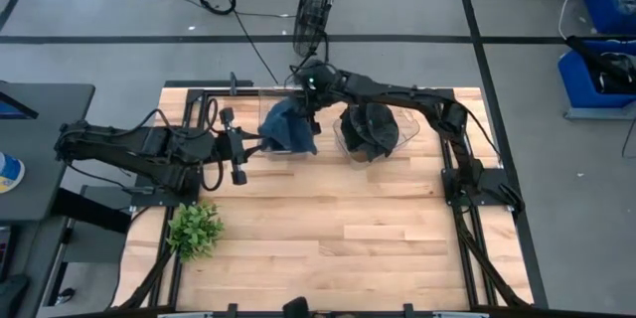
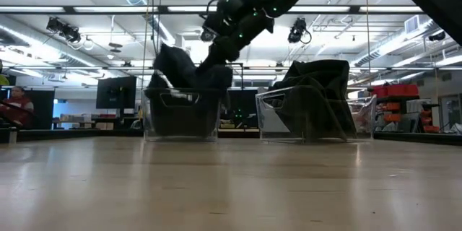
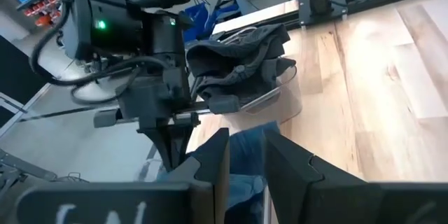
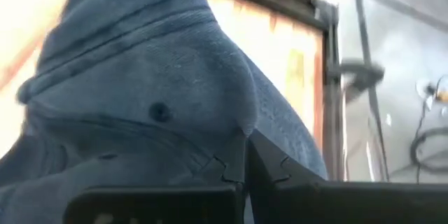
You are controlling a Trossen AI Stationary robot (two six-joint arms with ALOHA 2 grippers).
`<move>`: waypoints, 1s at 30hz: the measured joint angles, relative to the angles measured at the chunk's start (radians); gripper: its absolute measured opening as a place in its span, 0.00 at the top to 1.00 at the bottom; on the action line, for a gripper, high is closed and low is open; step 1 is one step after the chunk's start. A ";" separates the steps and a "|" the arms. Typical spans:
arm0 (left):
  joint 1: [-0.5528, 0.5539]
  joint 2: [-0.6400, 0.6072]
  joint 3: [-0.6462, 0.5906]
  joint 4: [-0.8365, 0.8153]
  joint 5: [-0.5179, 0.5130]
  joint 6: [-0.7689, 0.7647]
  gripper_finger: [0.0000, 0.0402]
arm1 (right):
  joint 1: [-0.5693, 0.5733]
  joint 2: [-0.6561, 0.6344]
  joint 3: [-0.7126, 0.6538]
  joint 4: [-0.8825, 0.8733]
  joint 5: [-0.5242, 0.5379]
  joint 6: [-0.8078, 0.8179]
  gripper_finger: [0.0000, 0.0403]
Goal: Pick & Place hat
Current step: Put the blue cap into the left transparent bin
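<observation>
My right gripper's [image 4: 244,155] fingers pinch the blue hat [image 1: 288,126] directly above its clear bin [image 2: 182,115]; left gripper [image 3: 245,155] slightly parted, empty, alongside.

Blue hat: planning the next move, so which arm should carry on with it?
Right. Its hand is shut on the blue hat over the left bin; the left hand is open beside it.
</observation>
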 joint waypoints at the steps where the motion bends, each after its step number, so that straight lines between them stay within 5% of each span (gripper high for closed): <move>1: 0.000 0.000 0.000 0.000 0.000 -0.003 0.78 | -0.002 0.001 0.000 -0.023 0.008 0.000 1.00; 11: 0.000 0.000 0.000 -0.025 0.000 -0.048 0.78 | 0.009 0.002 0.000 -0.045 -0.004 -0.021 0.99; 20: 0.000 0.000 0.000 -0.078 0.000 -0.091 0.78 | 0.021 0.011 0.001 0.220 0.056 -0.133 0.97; 30: 0.000 0.000 0.000 -0.084 0.000 -0.092 0.78 | -0.010 0.037 0.001 0.058 0.062 -0.073 0.97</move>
